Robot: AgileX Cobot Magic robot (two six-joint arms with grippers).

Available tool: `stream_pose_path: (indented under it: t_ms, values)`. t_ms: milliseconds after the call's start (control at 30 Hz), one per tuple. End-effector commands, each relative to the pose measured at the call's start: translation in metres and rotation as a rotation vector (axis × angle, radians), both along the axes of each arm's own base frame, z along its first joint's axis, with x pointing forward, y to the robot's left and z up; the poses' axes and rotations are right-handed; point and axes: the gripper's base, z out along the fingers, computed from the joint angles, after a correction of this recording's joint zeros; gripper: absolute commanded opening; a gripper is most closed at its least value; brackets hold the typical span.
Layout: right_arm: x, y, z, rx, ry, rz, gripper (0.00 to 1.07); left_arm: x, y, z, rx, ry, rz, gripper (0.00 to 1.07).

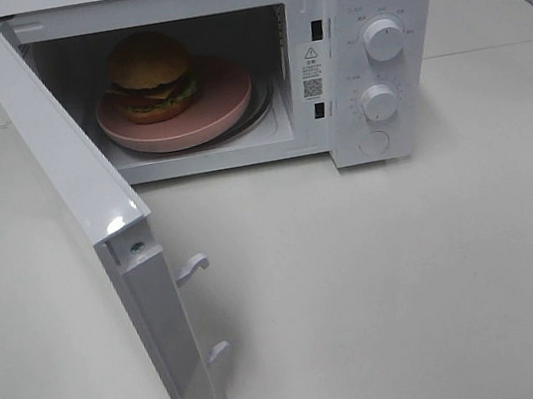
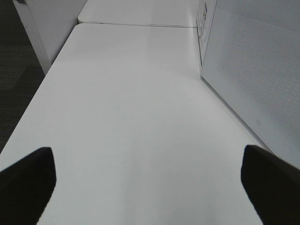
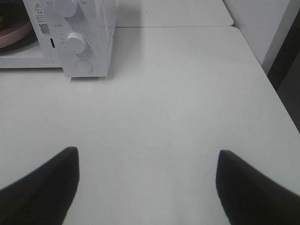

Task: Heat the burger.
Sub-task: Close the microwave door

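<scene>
The burger (image 1: 150,74), a domed orange-brown bun with filling, sits on a pink plate (image 1: 222,106) inside the white microwave (image 1: 378,2). The microwave door (image 1: 74,188) swings wide open toward the front left. Neither arm shows in the exterior high view. In the left wrist view my left gripper (image 2: 147,180) is open over bare table beside the door's outer face (image 2: 253,70), nothing between its fingers. In the right wrist view my right gripper (image 3: 147,183) is open over bare table, well in front of the microwave's control panel (image 3: 77,42); the plate's edge (image 3: 14,35) shows there.
Two white dials (image 1: 384,38) (image 1: 379,102) and a round button (image 1: 374,142) sit on the microwave's right panel. Two latch hooks (image 1: 192,267) stick out of the door's free edge. The white table (image 1: 410,288) ends at its right edge (image 3: 276,93) and left edge (image 2: 42,89).
</scene>
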Motion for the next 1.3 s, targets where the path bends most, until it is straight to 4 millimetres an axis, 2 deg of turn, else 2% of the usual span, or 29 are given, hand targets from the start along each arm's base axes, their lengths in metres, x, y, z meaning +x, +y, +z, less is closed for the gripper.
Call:
stream_pose_path:
  t_ms: [33,1000,1133,1167,1200,1267,1300]
  values:
    - [-0.004,0.000,0.000,-0.005,-0.035,-0.007,0.76,-0.002,0.000,0.000,0.007,-0.022,0.003,1.06]
    - [-0.004,0.000,0.000,-0.005,-0.035,-0.007,0.76,-0.002,0.000,0.000,0.017,-0.023,0.000,1.06]
    - [-0.004,0.000,0.000,-0.005,-0.035,-0.007,0.76,0.000,0.000,0.012,0.023,-0.067,-0.003,1.06]
    - [-0.004,0.000,0.000,-0.005,-0.035,-0.007,0.76,0.006,-0.001,0.022,0.014,-0.083,-0.019,1.06]
    - [-0.004,0.000,0.000,-0.005,-0.035,-0.007,0.76,0.006,-0.001,0.022,0.014,-0.083,-0.019,1.06]
    - [-0.004,0.000,0.000,-0.005,-0.035,-0.007,0.76,0.022,-0.002,0.036,0.031,-0.108,-0.037,1.06]
    - [-0.004,0.000,0.000,-0.005,-0.035,-0.007,0.76,0.022,-0.002,0.036,0.031,-0.108,-0.037,1.06]
